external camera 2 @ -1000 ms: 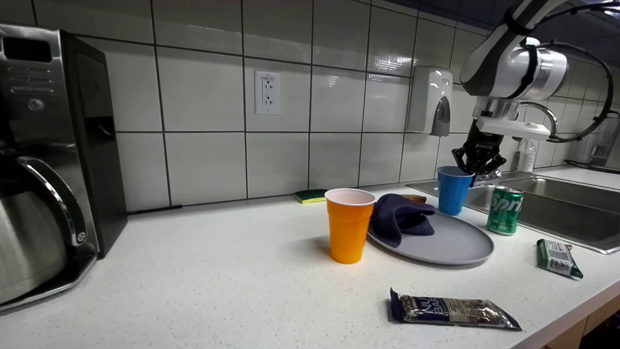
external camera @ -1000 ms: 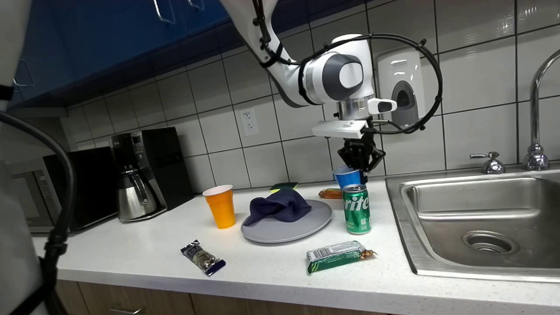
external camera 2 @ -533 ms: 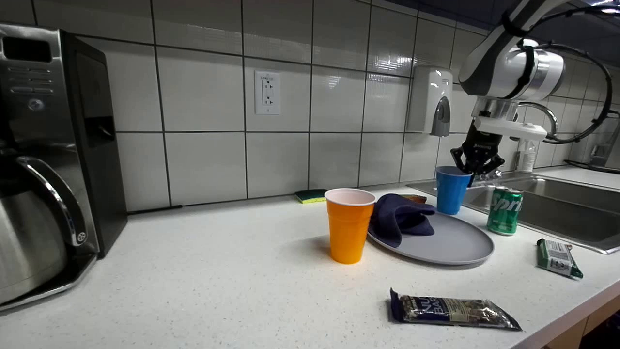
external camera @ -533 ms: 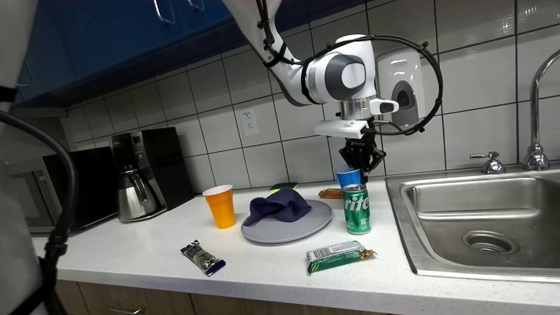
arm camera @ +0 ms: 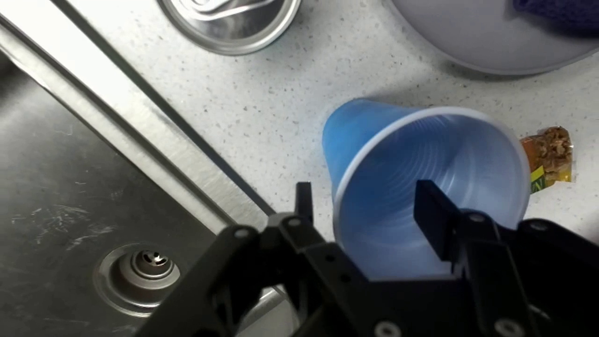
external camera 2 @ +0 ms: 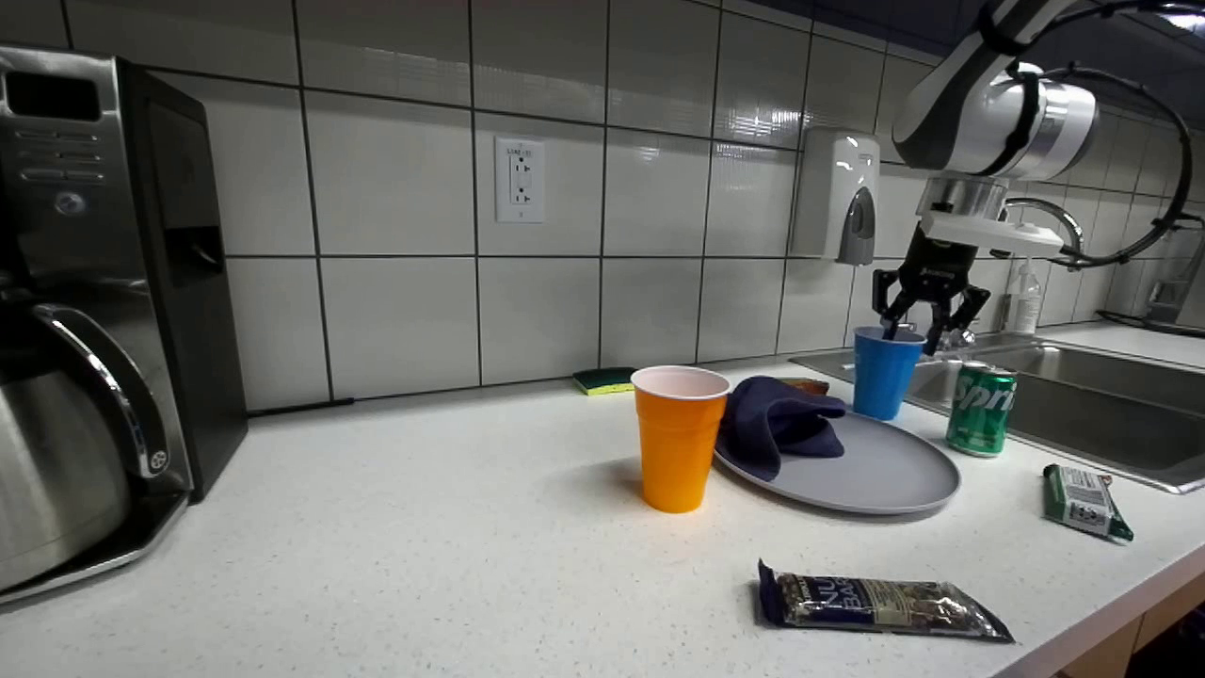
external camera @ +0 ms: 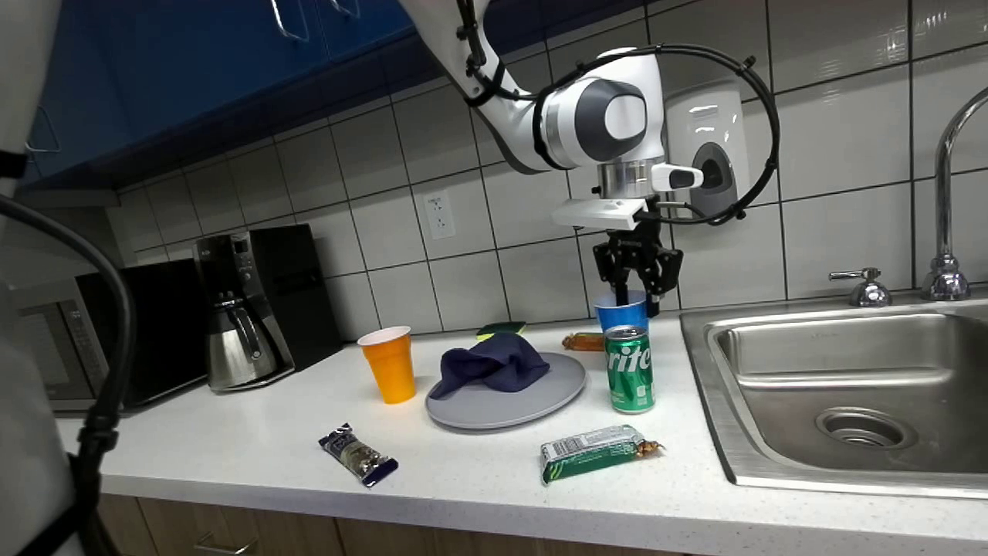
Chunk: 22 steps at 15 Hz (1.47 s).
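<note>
In the wrist view my gripper (arm camera: 364,192) is open at the rim of a blue cup (arm camera: 353,133). One black finger reaches over the cup's mouth, while the other stays outside its wall, with a gap to the rim. Both exterior views show the gripper (external camera: 637,304) (external camera 2: 910,341) pointing down at the upright blue cup (external camera 2: 880,386), one fingertip dipping inside the mouth. A green Sprite can (external camera: 631,371) (external camera 2: 981,419) stands beside the cup and partly hides it in an exterior view.
A grey plate (external camera: 502,415) with a dark blue cloth (external camera: 494,367) lies beside the cup. Around are an orange cup (external camera: 390,367), a green-wrapped bar (external camera: 594,453), a nut bar (external camera: 359,455), an orange wrapper (arm camera: 547,157) and a sponge (external camera 2: 604,380). A steel sink (external camera: 718,432) adjoins.
The gripper's fingers, shut together at the blue cup's rim before, have spread apart. The arm has risen slightly. The blue cup has shifted a little; everything else stays put.
</note>
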### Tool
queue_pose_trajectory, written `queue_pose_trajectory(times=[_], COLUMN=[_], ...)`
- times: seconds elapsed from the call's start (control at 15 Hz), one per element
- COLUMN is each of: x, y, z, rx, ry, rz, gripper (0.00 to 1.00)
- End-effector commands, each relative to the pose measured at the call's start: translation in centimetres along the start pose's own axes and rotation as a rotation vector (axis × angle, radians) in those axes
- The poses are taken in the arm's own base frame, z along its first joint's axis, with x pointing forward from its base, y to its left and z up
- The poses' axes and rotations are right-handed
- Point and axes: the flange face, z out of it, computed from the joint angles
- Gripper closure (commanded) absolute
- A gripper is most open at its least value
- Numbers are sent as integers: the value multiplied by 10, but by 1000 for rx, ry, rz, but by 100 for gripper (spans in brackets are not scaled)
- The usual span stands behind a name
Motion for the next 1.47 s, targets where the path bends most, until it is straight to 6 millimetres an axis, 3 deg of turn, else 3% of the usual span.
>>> queue_pose_trajectory(times=[0.0,0.13,0.6,1.4], x=[2,2,-7,-25], y=[0,-1,-17,-76], z=[-16,-20,-29,-28], rx=[-6,-10,-27,-36], ry=[-18,-16,-18,-24], rz=[18,13,-52,-171], gripper=[9,0,0,0])
